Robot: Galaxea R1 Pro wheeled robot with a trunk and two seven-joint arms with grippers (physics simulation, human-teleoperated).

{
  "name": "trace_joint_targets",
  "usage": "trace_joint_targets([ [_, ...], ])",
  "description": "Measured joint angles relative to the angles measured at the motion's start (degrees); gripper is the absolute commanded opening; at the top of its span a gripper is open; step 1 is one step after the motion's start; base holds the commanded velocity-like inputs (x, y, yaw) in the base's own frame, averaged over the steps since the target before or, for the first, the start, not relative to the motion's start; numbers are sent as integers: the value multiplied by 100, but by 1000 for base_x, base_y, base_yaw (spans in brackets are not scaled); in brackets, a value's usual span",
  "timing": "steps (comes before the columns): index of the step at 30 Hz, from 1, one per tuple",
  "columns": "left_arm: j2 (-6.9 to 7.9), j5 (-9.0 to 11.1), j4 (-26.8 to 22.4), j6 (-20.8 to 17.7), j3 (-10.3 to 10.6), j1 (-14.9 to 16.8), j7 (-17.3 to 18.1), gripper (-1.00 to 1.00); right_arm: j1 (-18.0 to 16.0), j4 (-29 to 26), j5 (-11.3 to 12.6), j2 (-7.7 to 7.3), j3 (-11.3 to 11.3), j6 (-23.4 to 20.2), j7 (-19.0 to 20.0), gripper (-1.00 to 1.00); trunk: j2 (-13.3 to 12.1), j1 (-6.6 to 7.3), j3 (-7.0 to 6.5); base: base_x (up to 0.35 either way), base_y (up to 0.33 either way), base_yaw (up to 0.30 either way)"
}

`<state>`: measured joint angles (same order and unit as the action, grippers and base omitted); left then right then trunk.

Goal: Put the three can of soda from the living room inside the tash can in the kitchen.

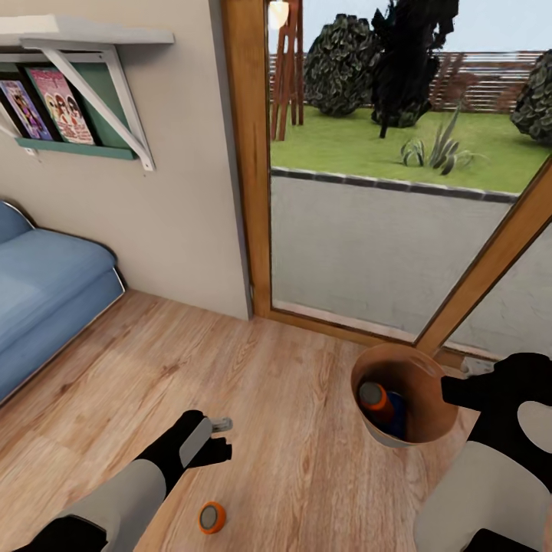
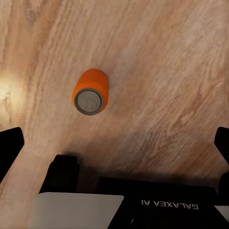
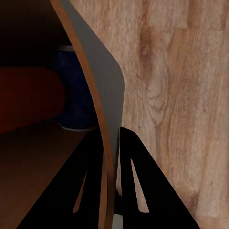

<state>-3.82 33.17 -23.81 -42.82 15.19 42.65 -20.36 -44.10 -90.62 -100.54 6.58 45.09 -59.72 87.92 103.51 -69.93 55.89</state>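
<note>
One orange can of soda stands upright on the wood floor, just below my left gripper. In the left wrist view that can of soda shows its grey end between the widely spread black fingers of my left gripper, which is open and above it. The copper-brown tash can is lifted off the floor, with my right gripper shut on its rim. Another orange can of soda rests inside it. In the right wrist view my right gripper pinches the tash can wall.
A blue object also sits inside the bin. A blue sofa stands at the left under a wall shelf with magazines. Wood-framed glass doors stand ahead, with a garden beyond. Wood floor spreads between them.
</note>
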Motion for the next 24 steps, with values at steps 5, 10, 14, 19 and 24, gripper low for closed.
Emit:
trace_joint_targets([
  [5, 16, 7, 7, 13, -6, -2, 258, 100, 0, 0, 5, 2, 0, 0, -2, -100, 201, -110, 90, 0, 0, 0],
  [10, 25, 5, 8, 15, -12, -2, 376, 100, 0, 0, 0, 6, -1, 0, 2, -100, 202, -110, 90, 0, 0, 0],
  [14, 77, -15, 8, 17, -25, -2, 394, 100, -1, 0, 1, 8, -1, 0, -1, -100, 202, -110, 90, 0, 0, 0],
  [19, 265, -18, 8, 25, -32, -2, 395, 100, 1, 0, -1, 9, -1, 0, 1, -100, 202, -110, 90, 0, 0, 0],
  [24, 387, -24, 8, 105, -34, -2, 393, 100, 2, 0, -3, 7, -1, 0, -2, -100, 202, -110, 90, 0, 0, 0],
])
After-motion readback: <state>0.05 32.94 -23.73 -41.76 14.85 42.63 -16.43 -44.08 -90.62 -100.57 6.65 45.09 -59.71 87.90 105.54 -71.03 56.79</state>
